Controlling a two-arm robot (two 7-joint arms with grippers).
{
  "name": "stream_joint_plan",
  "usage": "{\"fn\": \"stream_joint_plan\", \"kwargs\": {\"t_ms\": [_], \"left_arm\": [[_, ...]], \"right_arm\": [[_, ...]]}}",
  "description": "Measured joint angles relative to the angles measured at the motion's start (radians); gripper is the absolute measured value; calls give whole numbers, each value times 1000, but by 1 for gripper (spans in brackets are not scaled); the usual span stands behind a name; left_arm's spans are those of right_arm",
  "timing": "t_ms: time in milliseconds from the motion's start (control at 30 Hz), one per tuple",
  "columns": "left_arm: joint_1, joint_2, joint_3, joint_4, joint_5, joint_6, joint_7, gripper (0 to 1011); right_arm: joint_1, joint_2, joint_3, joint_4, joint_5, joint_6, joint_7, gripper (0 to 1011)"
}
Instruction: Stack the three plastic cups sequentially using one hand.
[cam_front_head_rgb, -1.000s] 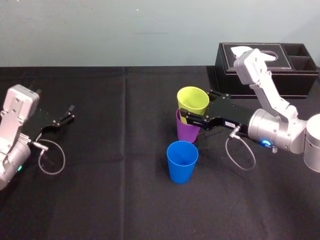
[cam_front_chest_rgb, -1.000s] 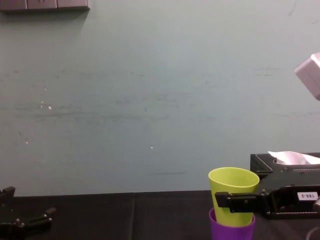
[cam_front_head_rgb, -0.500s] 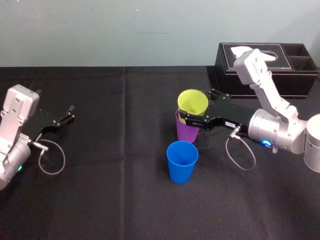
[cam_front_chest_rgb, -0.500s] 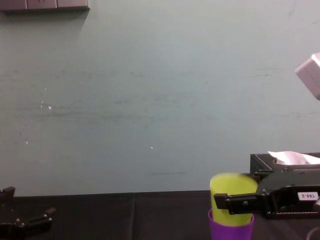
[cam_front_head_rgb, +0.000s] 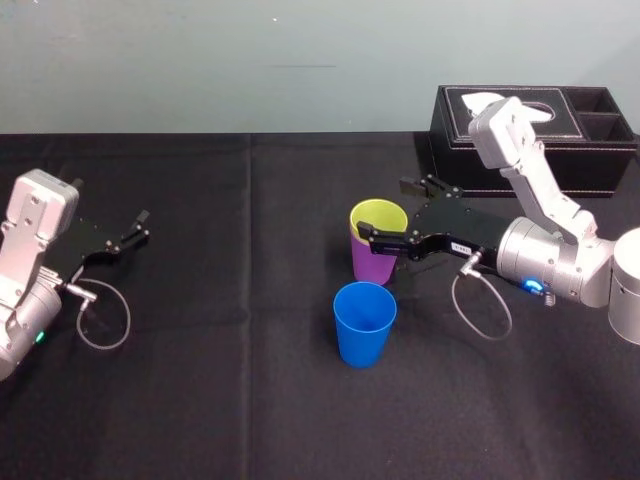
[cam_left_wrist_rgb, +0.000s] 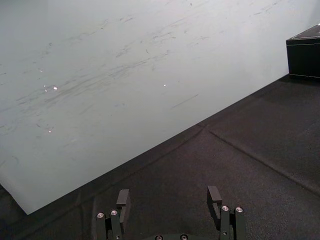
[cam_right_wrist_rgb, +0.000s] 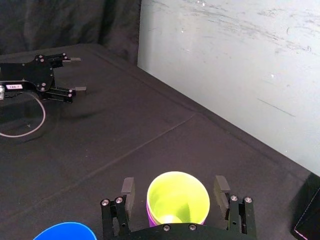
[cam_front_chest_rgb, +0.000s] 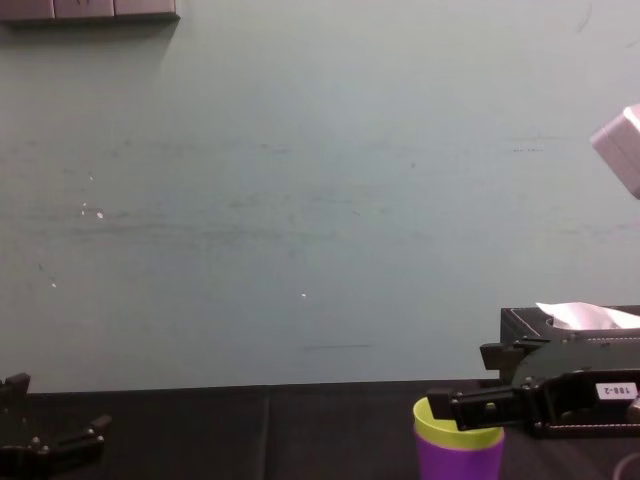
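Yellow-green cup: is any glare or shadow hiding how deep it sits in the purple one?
Head view: even light, no glare; the yellow-green cup shows just a rim band above the purple cup. Chest view: a finger of the open right claw crosses that rim. Right wrist view: the cup's inside has a bright patch and a shadow. The left claw sits parked, far left.

Found the yellow-green cup (cam_front_head_rgb: 378, 216) seated deep in the purple cup (cam_front_head_rgb: 372, 264), both upright, only the yellow-green rim showing above the purple one. Saw the bright blue cup (cam_front_head_rgb: 364, 326) standing upright and alone, mouth up, near that pair on the robot's side and apart from it. Noted the right gripper (cam_front_head_rgb: 386, 208) level with the yellow-green rim, fingers spread to either side.
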Motion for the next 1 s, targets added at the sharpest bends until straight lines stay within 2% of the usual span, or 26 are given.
{"fn": "stream_joint_plan", "kwargs": {"t_ms": [233, 433, 733, 1000], "left_arm": [[0, 0, 0, 0, 0, 0, 0, 1011], [0, 0, 0, 0, 0, 0, 0, 1011], [0, 0, 0, 0, 0, 0, 0, 1011], [0, 0, 0, 0, 0, 0, 0, 1011]], "right_arm": [[-4, 4, 2, -7, 0, -3, 0, 1003], [-43, 42, 27, -63, 17, -12, 1, 1003], [-163, 139, 90, -191, 83, -37, 20, 1003], [-265, 195, 123, -263, 119, -62, 21, 1003]]}}
